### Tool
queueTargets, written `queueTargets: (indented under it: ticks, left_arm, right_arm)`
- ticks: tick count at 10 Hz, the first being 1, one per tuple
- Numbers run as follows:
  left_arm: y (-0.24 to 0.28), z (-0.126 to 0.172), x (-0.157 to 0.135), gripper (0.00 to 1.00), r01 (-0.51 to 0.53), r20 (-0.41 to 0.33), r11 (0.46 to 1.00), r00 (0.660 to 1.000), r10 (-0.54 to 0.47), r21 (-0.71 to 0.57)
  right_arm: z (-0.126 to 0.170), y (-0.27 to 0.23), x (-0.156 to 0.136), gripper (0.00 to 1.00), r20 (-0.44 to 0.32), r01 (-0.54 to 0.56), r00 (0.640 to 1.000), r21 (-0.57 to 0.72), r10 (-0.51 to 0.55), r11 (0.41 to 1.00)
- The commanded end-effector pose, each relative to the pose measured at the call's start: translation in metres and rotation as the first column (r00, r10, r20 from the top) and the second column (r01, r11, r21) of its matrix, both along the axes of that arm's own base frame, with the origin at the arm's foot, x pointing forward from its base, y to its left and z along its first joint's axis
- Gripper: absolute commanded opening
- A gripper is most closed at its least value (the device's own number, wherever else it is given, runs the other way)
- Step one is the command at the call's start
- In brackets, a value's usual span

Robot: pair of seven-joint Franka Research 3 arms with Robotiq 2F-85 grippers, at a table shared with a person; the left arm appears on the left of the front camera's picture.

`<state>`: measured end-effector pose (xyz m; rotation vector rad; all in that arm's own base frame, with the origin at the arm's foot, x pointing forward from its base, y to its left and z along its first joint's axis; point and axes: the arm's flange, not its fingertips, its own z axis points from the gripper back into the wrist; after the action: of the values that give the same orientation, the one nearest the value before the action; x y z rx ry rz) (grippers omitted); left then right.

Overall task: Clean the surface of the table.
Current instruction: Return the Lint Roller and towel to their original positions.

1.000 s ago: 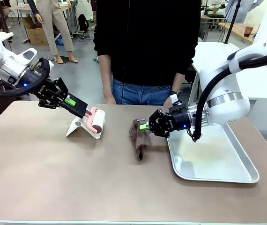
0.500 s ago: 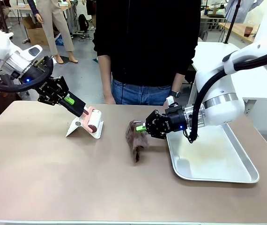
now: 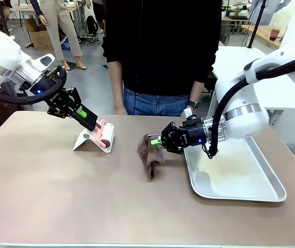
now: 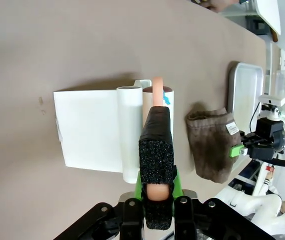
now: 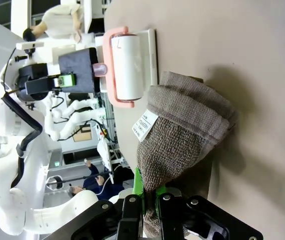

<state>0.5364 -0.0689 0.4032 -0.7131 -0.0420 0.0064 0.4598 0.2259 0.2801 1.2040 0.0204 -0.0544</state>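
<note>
Table surface, wide and tan-brown, under both arms, with bare top in front and a metal tray on the robot's right side.

Left gripper: jaws closed tight on the pink handle of a lint roller, whose white roll rests at its white stand on the far left part of the top.

Right gripper: jaws closed on the upper edge of a brown cloth; cloth hangs down, lower end clear of the top just beside the tray.

Probably the wiping step, now in hand. To do it well:
- Press the cloth lower, so that it lies flat on the top and not just its tip.
- Sweep in slow, overlapping lines, away from the tray rim, to avoid catching on it.
- Hold the grip firm near the folded edge; loose towel may slip out.
- Lift the roller free of the stand before rolling, and keep both arms well apart in the middle.
- Mind the person standing at the far edge.
</note>
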Motion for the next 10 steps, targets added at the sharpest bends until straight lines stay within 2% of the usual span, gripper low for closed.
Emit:
queueTargets:
  ticks: [1,4,10]
  left_arm:
    - [-0.005,0.004,0.008,0.22,-0.022,-0.020,0.999,1.000,0.023,0.038]
    - [-0.008,-0.001,0.010,0.22,-0.042,-0.032,0.997,0.998,0.045,0.067]
    - [-0.020,-0.008,-0.002,0.22,-0.082,0.007,0.991,0.997,0.081,0.107]
  right_arm:
    - [0.000,-0.001,0.003,0.10,0.001,0.021,1.000,0.034,-0.021,0.999]
    - [-0.003,-0.006,0.004,0.10,-0.007,0.041,0.999,0.042,-0.041,0.998]
    - [-0.007,-0.012,0.003,0.10,-0.010,0.056,0.998,0.060,-0.055,0.997]
